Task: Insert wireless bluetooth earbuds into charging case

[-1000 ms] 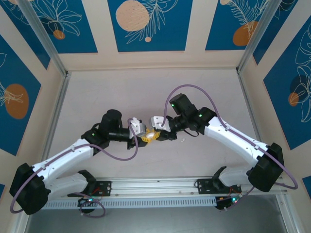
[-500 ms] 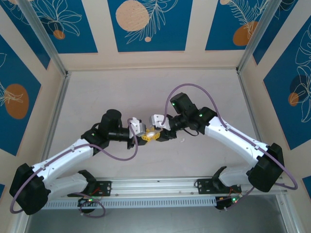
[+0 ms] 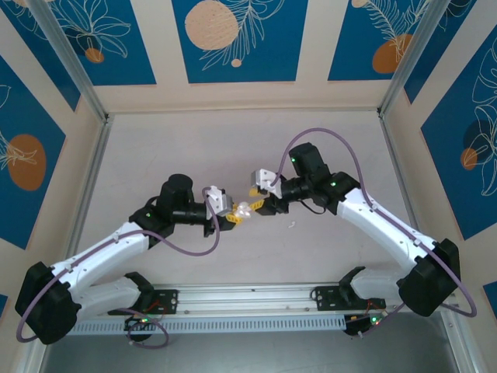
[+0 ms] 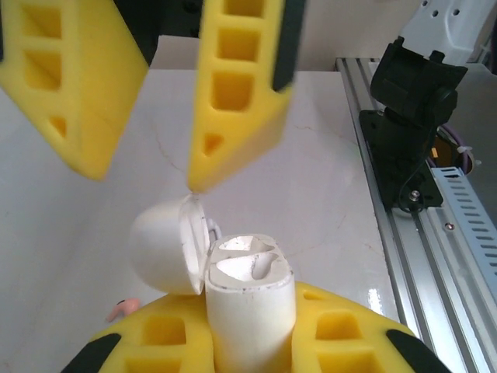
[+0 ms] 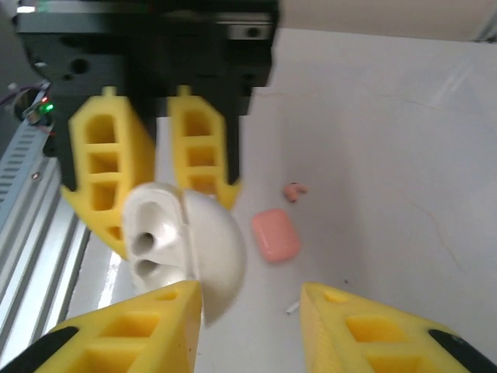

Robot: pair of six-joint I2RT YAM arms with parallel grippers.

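The left hand (image 3: 237,216), stretched toward mid-tabletop, clamps a white case (image 4: 248,303) whose open mouth faces the spread-fingered right hand (image 5: 248,303), while below them the pink case (image 5: 276,235) lies flat on the tabletop (image 5: 404,140), long axis roughly along the hands' line, an earbud (image 5: 293,190) near it.

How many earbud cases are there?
2. One white case, its lid open, is held between the left fingers. One pink case lies on the table. More may be hidden.
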